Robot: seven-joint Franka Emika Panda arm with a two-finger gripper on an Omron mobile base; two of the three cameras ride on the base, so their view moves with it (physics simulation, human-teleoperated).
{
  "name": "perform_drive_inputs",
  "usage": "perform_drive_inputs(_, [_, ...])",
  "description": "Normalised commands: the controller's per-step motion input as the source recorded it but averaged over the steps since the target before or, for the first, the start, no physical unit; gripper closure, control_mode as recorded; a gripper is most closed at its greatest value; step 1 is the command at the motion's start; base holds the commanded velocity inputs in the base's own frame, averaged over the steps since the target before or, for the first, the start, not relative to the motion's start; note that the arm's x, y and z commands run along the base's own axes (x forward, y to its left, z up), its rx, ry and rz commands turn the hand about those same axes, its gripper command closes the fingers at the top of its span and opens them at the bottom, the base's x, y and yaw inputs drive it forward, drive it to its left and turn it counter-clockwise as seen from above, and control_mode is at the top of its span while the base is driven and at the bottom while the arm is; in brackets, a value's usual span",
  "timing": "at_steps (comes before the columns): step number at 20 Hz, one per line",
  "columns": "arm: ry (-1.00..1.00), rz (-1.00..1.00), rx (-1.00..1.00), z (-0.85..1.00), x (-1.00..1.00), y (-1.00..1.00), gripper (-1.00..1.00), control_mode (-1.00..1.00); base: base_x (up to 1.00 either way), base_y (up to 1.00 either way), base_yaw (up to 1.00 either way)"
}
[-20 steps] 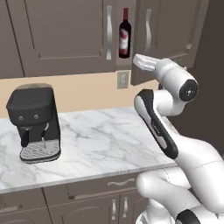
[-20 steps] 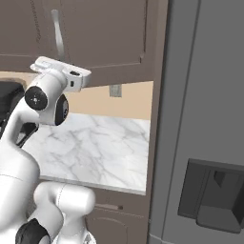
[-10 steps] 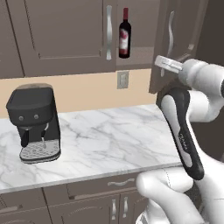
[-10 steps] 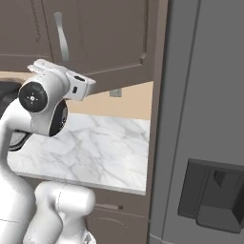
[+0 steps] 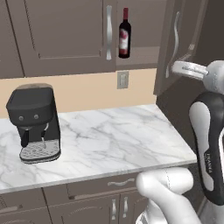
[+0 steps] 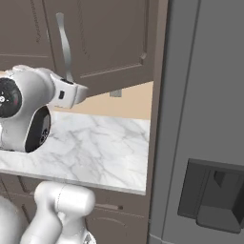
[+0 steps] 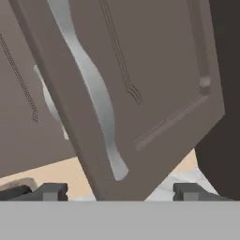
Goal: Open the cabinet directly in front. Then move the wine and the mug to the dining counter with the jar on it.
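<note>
The cabinet (image 5: 175, 43) right door stands ajar, the gripper (image 7: 119, 190) spread below its handle (image 7: 91, 93), probably free; next, reach the wine (image 5: 124, 33).

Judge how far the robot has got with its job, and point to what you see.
Done: the cabinet's right door is swung open, showing the wine inside. In hand: the claw is open just below that door's handle, holding nothing. Left: carrying the wine and the mug to the dining counter.

A black coffee machine (image 5: 34, 122) stands on the marble worktop (image 5: 109, 135), well to the left of what looks like a wall outlet (image 5: 123, 80).
</note>
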Motion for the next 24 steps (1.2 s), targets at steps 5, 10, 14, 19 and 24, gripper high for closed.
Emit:
perform_drive_inputs(5, [-0.29, -0.01, -0.19, -0.49, -0.72, 0.61, -1.00, -1.00, 0.00, 0.00, 0.00])
perform_drive_inputs(10, [-0.38, -0.24, -0.10, 0.05, -0.03, 1.00, -1.00, -1.00, 0.00, 0.00, 0.00])
perform_drive_inputs(14, [-0.25, -0.55, -0.22, 0.03, 0.02, 0.97, -1.00, -1.00, 0.00, 0.00, 0.00])
perform_drive_inputs(19, [-0.02, -0.41, -0.18, -0.04, 0.71, 0.35, -1.00, -1.00, 0.00, 0.00, 0.00])
perform_drive_inputs(24, [0.07, 0.00, 0.00, -0.19, 1.00, 0.00, -1.00, -1.00, 0.00, 0.00, 0.00])
